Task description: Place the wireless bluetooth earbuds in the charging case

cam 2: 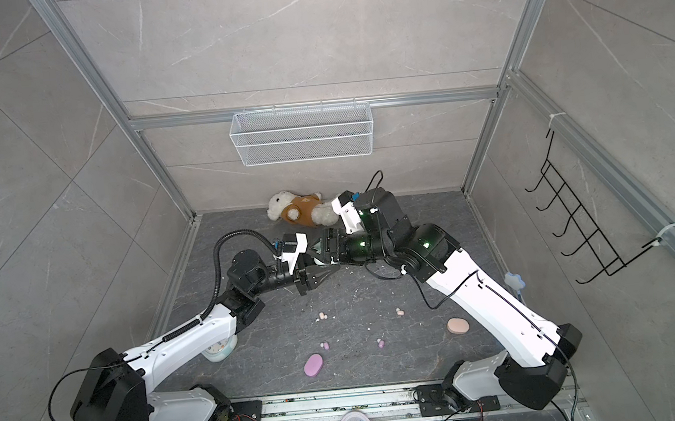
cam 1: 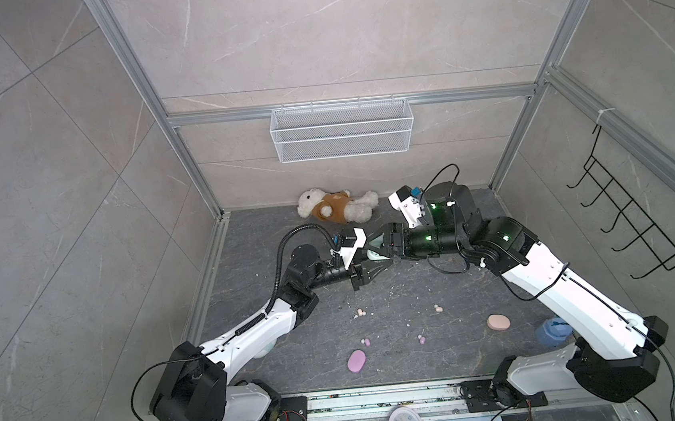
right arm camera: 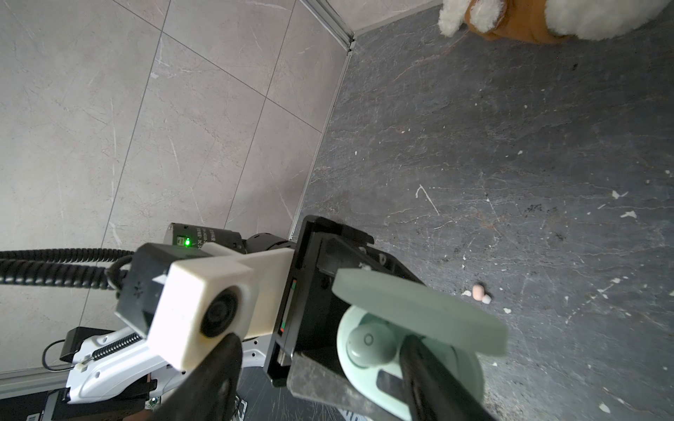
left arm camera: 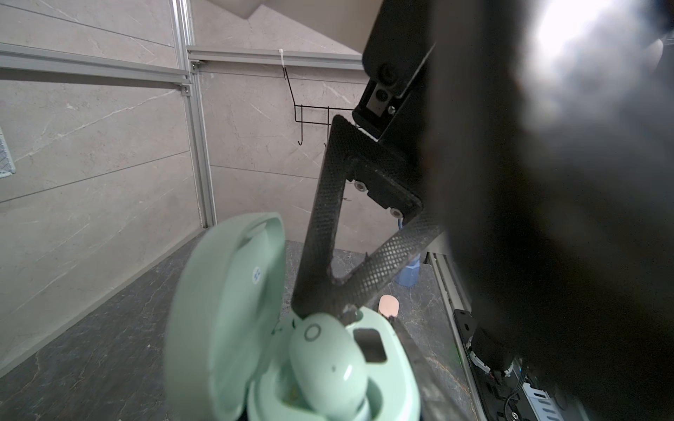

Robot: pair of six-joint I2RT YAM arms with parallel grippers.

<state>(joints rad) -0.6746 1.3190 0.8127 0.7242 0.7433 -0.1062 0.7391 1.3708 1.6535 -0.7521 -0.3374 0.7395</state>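
Observation:
My left gripper [cam 1: 376, 267] is shut on the mint green charging case [left arm camera: 226, 310], held above the floor with its lid swung open. One mint earbud [left arm camera: 328, 361] sits tilted in a slot of the case; the slot beside it is empty. My right gripper [right arm camera: 317, 346] is open and reaches over the case, one finger [left arm camera: 321, 233] touching the earbud [right arm camera: 370, 344], the other blurred in front of the left wrist camera. In a top view, peach earbuds [cam 1: 360, 312] and lilac earbuds [cam 1: 366, 342] lie loose on the floor.
A lilac case [cam 1: 356, 361] and a peach case [cam 1: 498, 322] lie shut near the front. A teddy bear [cam 1: 337, 205] lies at the back wall, a blue bottle [cam 1: 550, 330] by the right arm. White specks litter the floor. A wire basket [cam 1: 341, 130] hangs behind.

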